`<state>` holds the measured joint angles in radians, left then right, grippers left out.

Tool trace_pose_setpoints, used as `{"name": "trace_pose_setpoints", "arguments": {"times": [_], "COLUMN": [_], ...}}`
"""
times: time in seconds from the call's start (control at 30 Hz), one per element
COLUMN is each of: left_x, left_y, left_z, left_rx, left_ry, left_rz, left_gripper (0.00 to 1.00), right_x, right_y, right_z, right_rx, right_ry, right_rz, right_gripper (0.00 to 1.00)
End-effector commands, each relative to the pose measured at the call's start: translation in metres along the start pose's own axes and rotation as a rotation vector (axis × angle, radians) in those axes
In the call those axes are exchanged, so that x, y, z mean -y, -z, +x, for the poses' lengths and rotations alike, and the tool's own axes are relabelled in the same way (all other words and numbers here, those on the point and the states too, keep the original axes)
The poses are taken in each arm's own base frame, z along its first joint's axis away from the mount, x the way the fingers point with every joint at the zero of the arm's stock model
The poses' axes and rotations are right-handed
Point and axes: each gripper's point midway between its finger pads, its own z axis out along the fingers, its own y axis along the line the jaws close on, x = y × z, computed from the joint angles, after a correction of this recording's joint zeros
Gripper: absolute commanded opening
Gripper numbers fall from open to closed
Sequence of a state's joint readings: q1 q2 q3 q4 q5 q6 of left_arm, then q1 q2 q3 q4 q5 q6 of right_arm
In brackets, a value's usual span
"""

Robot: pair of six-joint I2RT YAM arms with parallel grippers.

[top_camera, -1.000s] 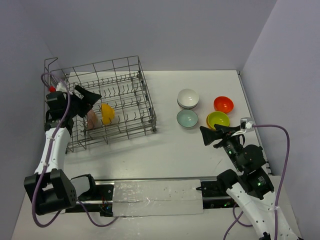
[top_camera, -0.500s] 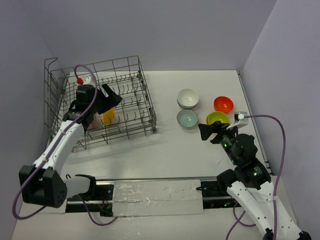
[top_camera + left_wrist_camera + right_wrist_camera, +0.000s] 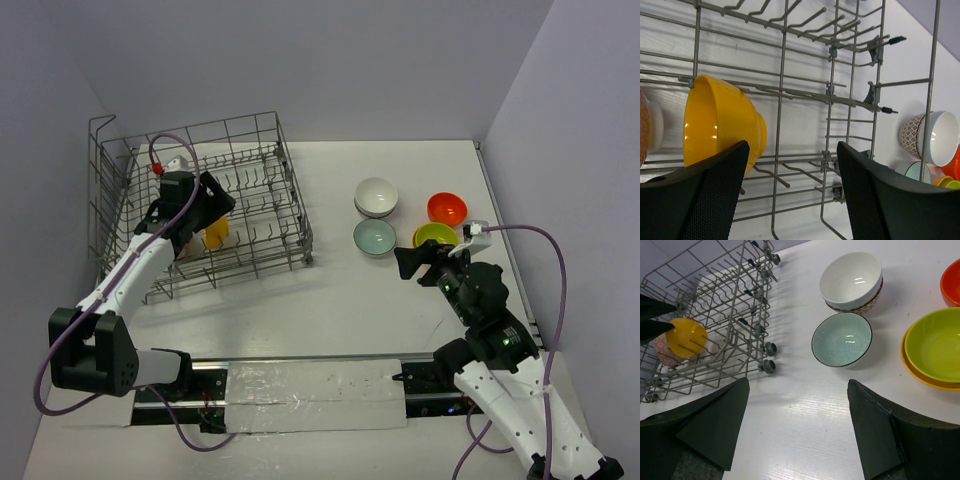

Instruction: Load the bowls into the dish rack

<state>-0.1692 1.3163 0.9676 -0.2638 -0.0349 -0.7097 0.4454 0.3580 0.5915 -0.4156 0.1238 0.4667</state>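
Note:
The grey wire dish rack [image 3: 292,205] stands at the left. An orange bowl [image 3: 215,231] and a pinkish bowl [image 3: 184,240] stand on edge among its tines. My left gripper [image 3: 217,197] is open and empty above the rack floor, just over the orange bowl [image 3: 720,125]. A white bowl [image 3: 377,195] stacked on a speckled one [image 3: 860,305], a pale green bowl [image 3: 374,237], a red bowl [image 3: 447,208] and a lime green bowl [image 3: 437,238] nested in an orange one sit on the table at the right. My right gripper [image 3: 410,262] is open and empty, above the table just near of the pale green bowl [image 3: 842,339].
The rack's tall right wall [image 3: 755,300] with small wheels stands between the rack floor and the loose bowls. Grey walls close in the back, left and right of the white table [image 3: 340,300].
My left gripper has swung from the rack's left side to over its middle, above the orange bowl. My right gripper has edged left toward the pale green bowl.

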Motion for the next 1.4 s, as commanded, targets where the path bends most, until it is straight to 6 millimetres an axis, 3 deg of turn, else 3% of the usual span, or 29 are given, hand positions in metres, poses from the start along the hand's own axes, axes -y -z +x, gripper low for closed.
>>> {"name": "trace_pose_setpoints", "arguments": {"times": [0.0,0.2,0.33,0.5,0.83,1.0,1.03,1.07,1.17,1.37], "left_x": [-0.043,-0.064,-0.070,-0.047,0.005,0.001,0.000,-0.004,-0.010,-0.016], "left_y": [-0.001,0.007,0.007,0.011,0.065,0.091,0.098,0.099,0.112,0.121], "left_z": [0.001,-0.009,-0.004,-0.007,-0.061,-0.079,-0.081,-0.080,-0.083,-0.071], "left_rx": [0.020,0.036,0.024,0.022,0.136,0.204,0.223,0.225,0.279,0.330], "left_ry": [0.026,0.064,0.069,0.082,0.009,-0.089,-0.109,-0.143,-0.193,-0.235], "left_rz": [-0.147,-0.198,-0.208,-0.092,0.028,-0.014,-0.015,-0.029,-0.038,0.009], "left_gripper": [0.78,0.78,0.78,0.81,0.87,0.94,0.95,0.98,0.99,0.99], "right_x": [-0.005,-0.004,-0.006,-0.005,0.001,0.022,0.031,0.038,0.053,0.087], "right_y": [0.000,-0.003,-0.004,-0.004,-0.007,-0.014,-0.018,-0.020,-0.028,-0.044], "right_z": [-0.012,-0.009,-0.010,-0.013,-0.026,-0.033,-0.025,-0.027,-0.024,-0.024], "right_rx": [0.029,0.023,0.024,0.026,0.043,0.025,-0.017,-0.009,-0.046,-0.083], "right_ry": [0.005,0.004,0.004,0.015,0.009,-0.045,-0.036,-0.047,-0.044,-0.125], "right_rz": [-0.006,-0.002,-0.010,0.003,0.072,0.252,0.309,0.365,0.479,0.623], "right_gripper": [0.86,0.86,0.86,0.86,0.87,0.94,0.96,1.00,1.00,0.98]}}
